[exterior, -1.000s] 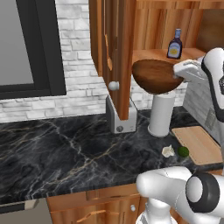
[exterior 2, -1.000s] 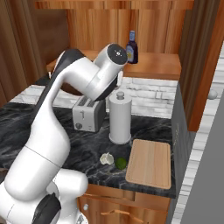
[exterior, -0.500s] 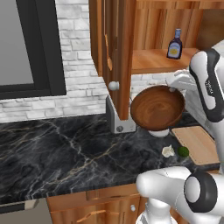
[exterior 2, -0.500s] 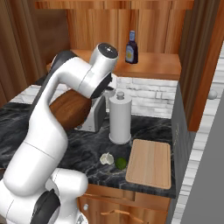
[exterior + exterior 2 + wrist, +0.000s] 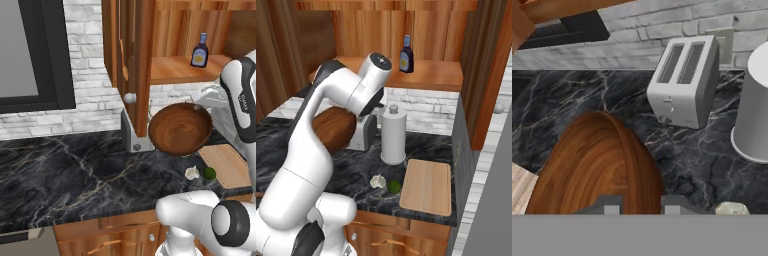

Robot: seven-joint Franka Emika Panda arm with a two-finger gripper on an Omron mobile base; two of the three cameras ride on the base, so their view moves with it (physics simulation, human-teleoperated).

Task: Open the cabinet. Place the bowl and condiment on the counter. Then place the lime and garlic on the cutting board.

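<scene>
My gripper [image 5: 638, 205] is shut on the rim of the dark-brown wooden bowl [image 5: 180, 129], which hangs tilted on edge above the black marble counter [image 5: 65, 175], beside the open cabinet door [image 5: 132, 60]. From the right the bowl [image 5: 333, 129] shows beside the arm; the hand view has the bowl [image 5: 597, 165] running up from the fingers. The condiment [image 5: 199, 51] [image 5: 405, 54] stands on the cabinet shelf. The garlic [image 5: 191, 173] [image 5: 377, 181] and lime [image 5: 210, 173] [image 5: 394, 186] lie on the counter just left of the cutting board [image 5: 227, 165] [image 5: 427, 186].
A silver toaster [image 5: 687, 80] [image 5: 363, 132] stands at the brick wall behind the bowl, and a white paper-towel roll [image 5: 393, 134] [image 5: 754, 110] next to it. A dark window [image 5: 30, 50] lies to the left. The cabinet's door [image 5: 491, 75] hangs open above the toaster.
The bowl has come off the cabinet shelf's edge, tipped onto its rim and dropped toward the counter in my gripper, which closed on it.
</scene>
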